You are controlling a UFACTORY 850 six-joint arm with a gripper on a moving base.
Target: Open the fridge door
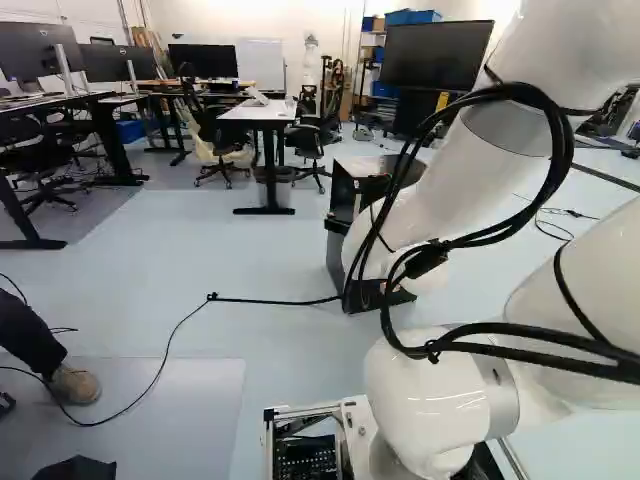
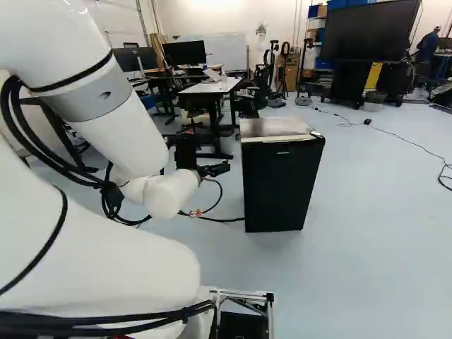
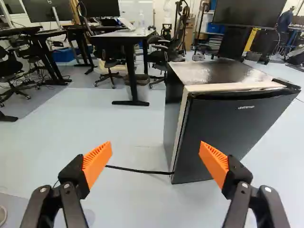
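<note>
"What takes up the most room?"

"The pale blue-grey floor, then the white robot arm, reaching forward from its lowest joint at the foot of both base views"

"And after that?"

"A white-topped office desk behind the fridge, and a large black flat-panel display at the back, upper right in the right base view"

"Where's the fridge, then?"

"The black mini-fridge stands upright on the floor, right of the arm's wrist in the right base view. In the wrist view it's ahead of the gripper and off to one side. Its dark front door looks shut against the cabinet, with a light edge running along the join"

"Anything smaller?"

"A black office chair beside the desk. Then the black two-finger gripper, spread wide, its orange pads well apart. They're clear of the fridge, though one overlaps the door in the wrist view"

"And the smallest?"

"A thin black cable, lying across the floor to the fridge's lower corner"
</note>
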